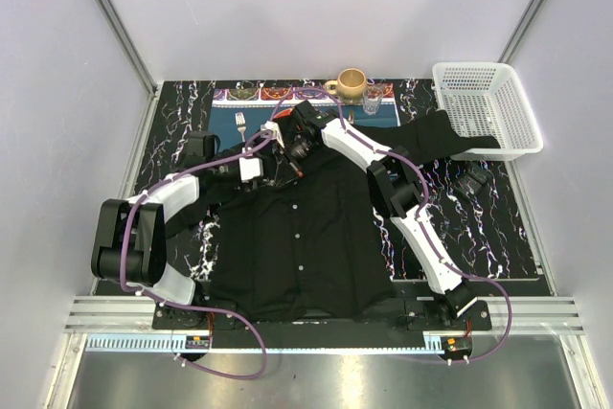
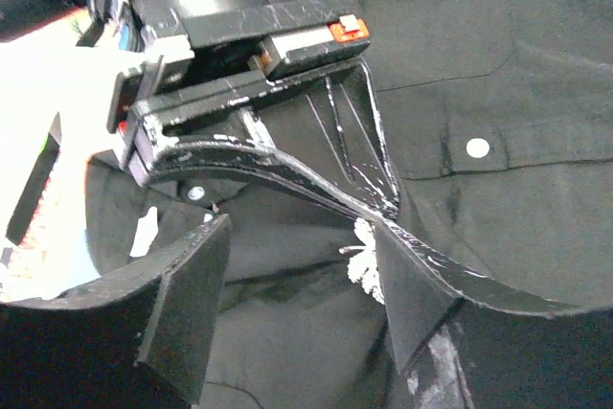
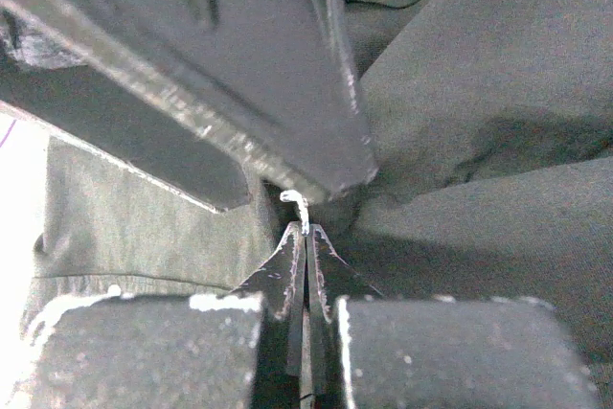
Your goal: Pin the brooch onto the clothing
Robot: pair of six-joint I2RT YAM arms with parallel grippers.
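The clothing [image 1: 297,237] is a black shirt spread flat on the table, with white buttons [image 2: 477,148] down its front. Both grippers meet at its upper chest near the collar. My right gripper [image 3: 306,232] is shut on the brooch [image 3: 302,210], a small silvery piece sticking out of its tips. In the left wrist view the brooch [image 2: 364,258] shows whitish against the fabric, beside the inner face of one finger [image 2: 421,299]. My left gripper [image 2: 302,237] is open and straddles a fold of shirt. From above, the left gripper [image 1: 266,170] and right gripper [image 1: 295,152] nearly touch.
A white basket [image 1: 484,107] stands at the back right, with the shirt's sleeve over its edge. A mug [image 1: 351,82], a glass [image 1: 373,98], a strip printed with round patterns and a fork [image 1: 241,125] on a blue placemat [image 1: 230,124] line the back edge. White walls close in the sides.
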